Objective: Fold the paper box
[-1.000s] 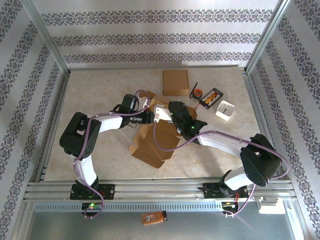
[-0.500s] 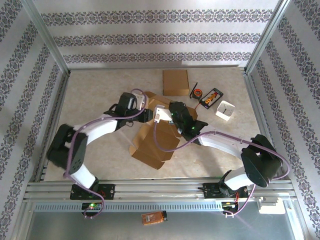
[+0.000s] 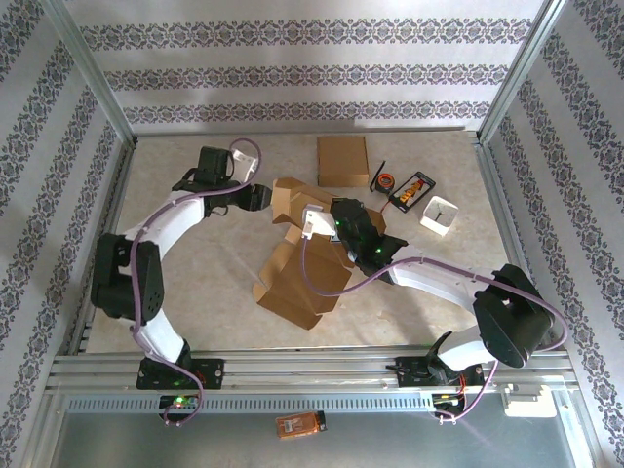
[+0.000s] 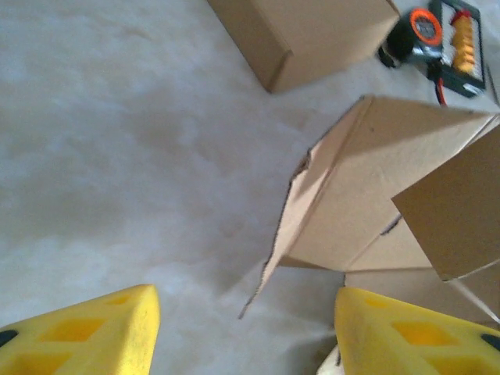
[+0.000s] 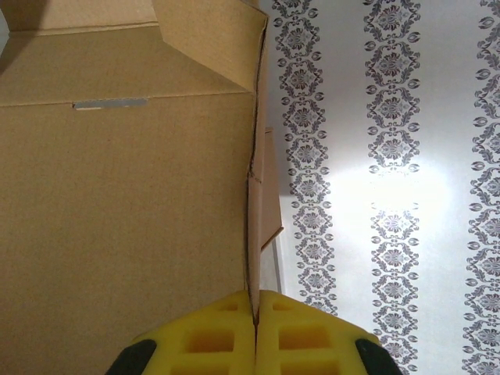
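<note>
R claw (image 5: 255, 332) pinches paper box (image 3: 297, 283) wall edge; L claw (image 4: 246, 332) spread, empty, lower frame. Meet raised flap (image 4: 351, 180) square, fold along crease, don't crush.

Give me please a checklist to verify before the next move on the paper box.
1. Right tool shut on a panel edge of the paper box: ok.
2. Left tool open, nothing between its fingers: ok.
3. Left tool apart from the nearest flap: ok.
4. Paper box fully folded: not ok, its flaps stand open.
5. Closed carton apart from the paper box: ok.
6. Depth of the right tool's grip on the panel: cannot tell.
</note>
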`<state>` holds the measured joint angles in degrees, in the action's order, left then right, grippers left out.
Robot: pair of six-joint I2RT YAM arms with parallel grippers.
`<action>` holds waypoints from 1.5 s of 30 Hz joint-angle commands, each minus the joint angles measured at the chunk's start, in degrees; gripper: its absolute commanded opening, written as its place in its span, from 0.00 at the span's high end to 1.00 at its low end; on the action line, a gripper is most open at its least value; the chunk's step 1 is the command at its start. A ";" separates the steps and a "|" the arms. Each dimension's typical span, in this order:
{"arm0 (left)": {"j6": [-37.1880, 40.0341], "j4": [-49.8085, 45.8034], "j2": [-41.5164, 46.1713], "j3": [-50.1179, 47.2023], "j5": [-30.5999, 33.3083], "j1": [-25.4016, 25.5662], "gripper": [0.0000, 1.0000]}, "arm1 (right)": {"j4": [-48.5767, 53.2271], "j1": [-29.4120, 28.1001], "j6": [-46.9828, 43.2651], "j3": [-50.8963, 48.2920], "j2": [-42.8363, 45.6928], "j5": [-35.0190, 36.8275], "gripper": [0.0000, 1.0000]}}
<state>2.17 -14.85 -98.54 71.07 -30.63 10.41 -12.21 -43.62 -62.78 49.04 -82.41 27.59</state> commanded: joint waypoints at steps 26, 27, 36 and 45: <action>6.26 6.77 -2.56 3.01 7.04 9.28 1.00 | -0.93 -1.61 -0.35 0.53 -1.46 2.19 0.92; 6.13 8.26 -0.92 1.64 10.27 10.97 1.00 | -1.57 -1.69 -0.74 0.58 -2.24 3.25 0.92; -6.23 13.76 6.45 -5.29 19.52 15.07 1.00 | -9.01 -0.15 -6.57 2.88 -6.87 9.21 0.91; -23.87 25.73 5.86 -16.89 18.08 15.40 0.98 | -14.77 -1.06 -5.51 2.07 -10.93 11.41 0.91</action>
<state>-12.60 3.09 -93.10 56.25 -10.87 25.08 -23.92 -44.45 -67.94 51.37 -91.88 36.10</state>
